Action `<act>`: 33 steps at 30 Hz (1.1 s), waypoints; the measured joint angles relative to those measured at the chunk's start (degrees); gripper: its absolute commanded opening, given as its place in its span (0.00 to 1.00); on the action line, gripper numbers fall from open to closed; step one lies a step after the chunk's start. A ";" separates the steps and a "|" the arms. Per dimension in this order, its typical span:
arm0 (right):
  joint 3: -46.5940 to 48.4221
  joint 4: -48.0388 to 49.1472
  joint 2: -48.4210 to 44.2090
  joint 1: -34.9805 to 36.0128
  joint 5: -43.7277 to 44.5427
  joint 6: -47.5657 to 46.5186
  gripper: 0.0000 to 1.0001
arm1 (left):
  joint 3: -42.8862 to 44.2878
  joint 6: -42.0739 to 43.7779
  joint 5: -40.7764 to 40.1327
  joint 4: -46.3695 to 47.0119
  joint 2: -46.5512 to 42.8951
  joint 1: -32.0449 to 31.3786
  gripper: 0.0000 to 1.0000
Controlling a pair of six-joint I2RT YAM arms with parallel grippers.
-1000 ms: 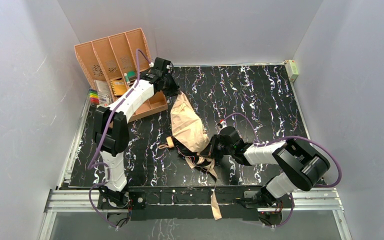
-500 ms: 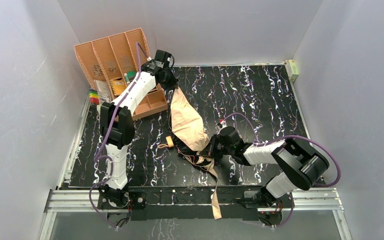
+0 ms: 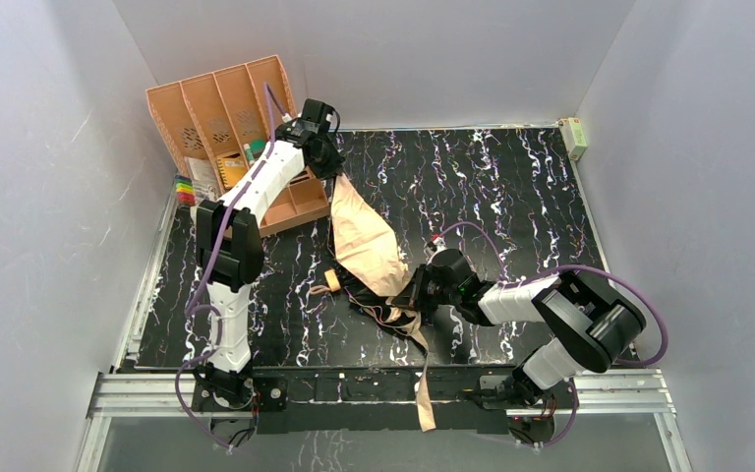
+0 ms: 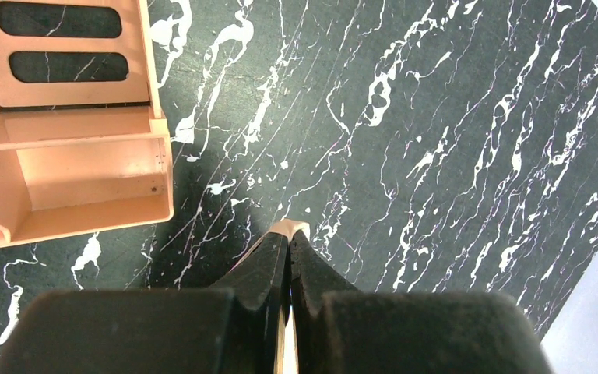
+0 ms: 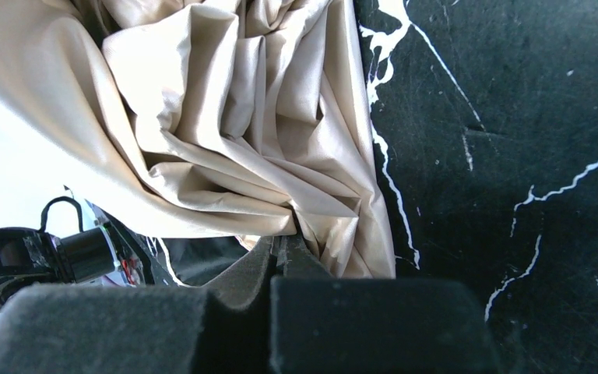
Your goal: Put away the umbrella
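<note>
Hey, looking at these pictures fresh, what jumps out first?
A crumpled peach-beige umbrella stretches across the middle of the black marbled table, pinched at its far end by the left tool and at its near side by the right tool. An orange-peach slotted organizer stands at the far left corner.

a black marbled table (image 3: 511, 197) carries the peach organizer (image 3: 206, 108) at far left and the umbrella (image 3: 364, 241) mid-table.
</note>
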 measured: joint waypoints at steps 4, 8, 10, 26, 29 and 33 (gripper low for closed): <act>0.00 0.09 0.04 -0.02 -0.09 0.00 0.00 | -6.32 0.42 1.01 4.92 -3.43 -0.04 0.00; 0.00 0.11 0.07 -0.02 -0.11 0.31 0.00 | -16.39 0.61 2.47 9.90 -11.89 -0.96 0.00; 0.00 0.13 0.09 -0.02 -0.11 0.52 0.00 | -22.56 0.37 3.30 12.61 -18.23 -1.84 0.00; 0.11 1.42 1.11 -0.07 -0.98 1.66 0.00 | -58.82 -8.68 4.00 32.44 -44.24 -23.37 0.00; 0.37 1.25 1.11 -0.07 -1.03 1.79 0.00 | -65.75 -10.82 3.41 36.52 -46.18 -26.43 0.00; 0.87 0.48 1.09 -0.07 -1.11 1.84 0.00 | -72.52 -11.87 3.37 44.57 -46.64 -29.90 0.00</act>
